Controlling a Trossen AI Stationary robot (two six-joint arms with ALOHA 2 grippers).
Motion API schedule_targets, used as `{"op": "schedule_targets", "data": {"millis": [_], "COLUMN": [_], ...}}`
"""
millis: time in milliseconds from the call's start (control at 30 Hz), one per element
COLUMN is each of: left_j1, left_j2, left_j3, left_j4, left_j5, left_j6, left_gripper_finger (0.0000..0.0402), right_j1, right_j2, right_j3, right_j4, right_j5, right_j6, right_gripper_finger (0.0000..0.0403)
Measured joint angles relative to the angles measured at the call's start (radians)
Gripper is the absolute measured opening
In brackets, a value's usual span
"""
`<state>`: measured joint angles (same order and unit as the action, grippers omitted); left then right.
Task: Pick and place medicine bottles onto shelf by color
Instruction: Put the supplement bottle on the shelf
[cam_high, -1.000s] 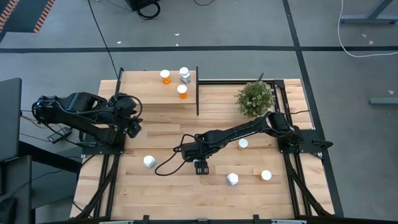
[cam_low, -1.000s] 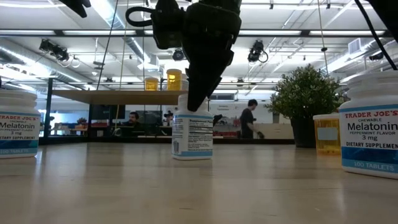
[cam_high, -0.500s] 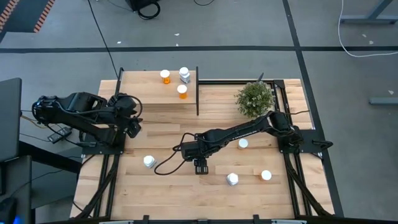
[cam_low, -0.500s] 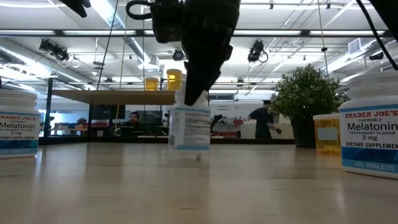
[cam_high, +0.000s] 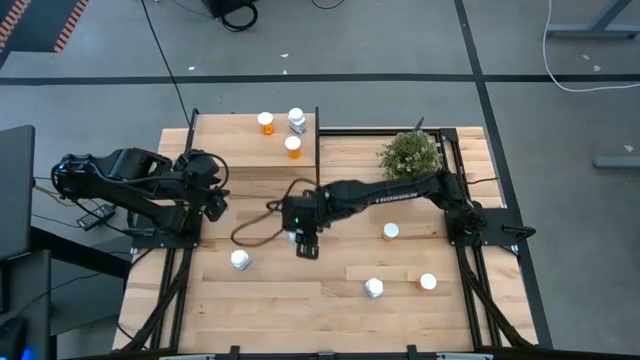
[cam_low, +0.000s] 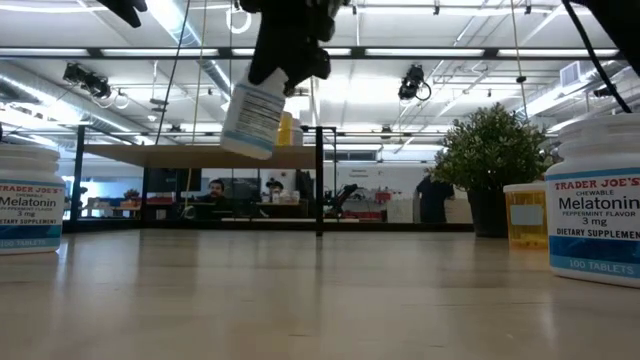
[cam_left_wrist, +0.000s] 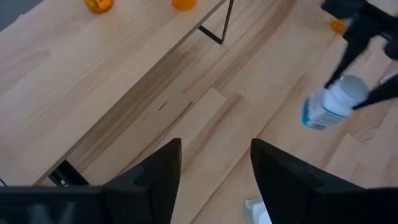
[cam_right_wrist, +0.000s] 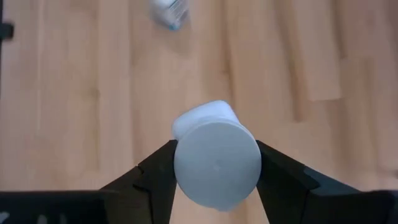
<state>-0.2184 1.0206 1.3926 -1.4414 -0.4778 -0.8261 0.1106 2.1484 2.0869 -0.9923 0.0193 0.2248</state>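
— White-bodied bottle (cam_low: 252, 118): position and axis?
— Upper centre of the low view, lifted off the tabletop (cam_high: 280, 290); long axis tilted, cap uppermost, clamped by the right gripper (cam_high: 306, 245).
— Left gripper (cam_high: 213, 205)?
— Idle at centre left of the high view, fingers parted. Shelf (cam_high: 235, 145) carries three bottles.

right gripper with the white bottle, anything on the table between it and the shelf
No: in the high view, only bare tabletop lies between the right gripper, holding a white bottle, and the shelf.

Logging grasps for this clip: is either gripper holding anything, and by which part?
The right gripper holds a white bottle by its cap end, lifted and tilted above the table. The left gripper is open and empty.
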Motion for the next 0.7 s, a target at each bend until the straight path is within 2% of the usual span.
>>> {"op": "schedule_targets", "data": {"millis": [467,700], "left_j1": [0.000,0.000], "left_j2": [0.000,0.000], "left_j3": [0.000,0.000], "left_j4": [-0.004,-0.005], "left_j5": [0.003,0.003], "left_j6": [0.002,0.002], "left_gripper_finger": [0.0193,0.0188], "right_j1": [-0.156,-0.225], "right_j2": [0.000,0.000], "right_j3": [0.222,0.243], "right_j4": [0.009,0.158], "right_j5": [-0.004,0.007], "right_j6": [-0.039,-0.042], "right_gripper_finger": [0.0195,0.0195]}}
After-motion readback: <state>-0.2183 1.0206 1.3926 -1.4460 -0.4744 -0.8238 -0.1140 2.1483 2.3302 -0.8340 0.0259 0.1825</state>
